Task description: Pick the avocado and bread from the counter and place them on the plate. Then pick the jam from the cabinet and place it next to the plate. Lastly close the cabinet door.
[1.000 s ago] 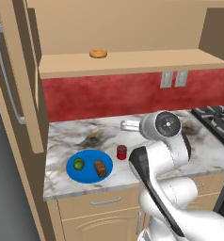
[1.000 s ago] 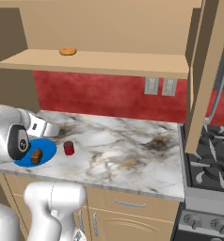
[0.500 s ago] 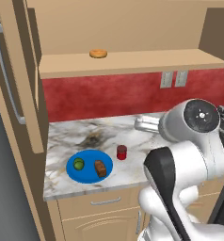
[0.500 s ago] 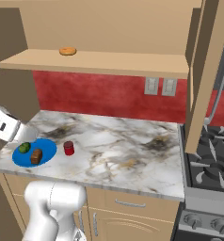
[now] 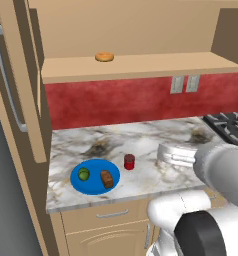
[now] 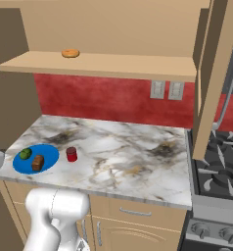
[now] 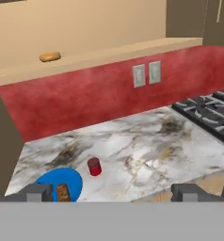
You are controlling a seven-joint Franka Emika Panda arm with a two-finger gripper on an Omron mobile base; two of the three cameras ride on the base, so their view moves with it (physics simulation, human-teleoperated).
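The pincer (image 7: 111, 192) stands released, its two dark fingertips (image 7: 36, 192) far apart at the bottom of the hand view and nothing between them; it hangs off the front edge of the bench (image 5: 156, 145) and looks back across it.

Nearest on the marble bench, by its front left corner, lies the blue plate (image 5: 94, 184). The green avocado (image 5: 83, 174) sits on the plate's left part and the dark brown bread (image 5: 107, 178) on its right part, the two close but apart. Just beside the plate's right rim, toward the back, the red jam (image 5: 129, 161) stands upright on the bench, clear of the plate.

Beyond them the bench runs bare to the red backsplash (image 5: 116, 100), which carries two grey wall outlets (image 5: 184, 84). At the bench's right edge a black stove (image 6: 221, 169) begins.

Above the backsplash the cabinet (image 5: 131, 30) stands open, and an orange-tan ring pastry (image 5: 104, 57) rests on its shelf (image 5: 141, 67) toward the left end. The cabinet door (image 5: 18, 80) is swung out at the far left, its grey bar handle (image 5: 8, 80) vertical.
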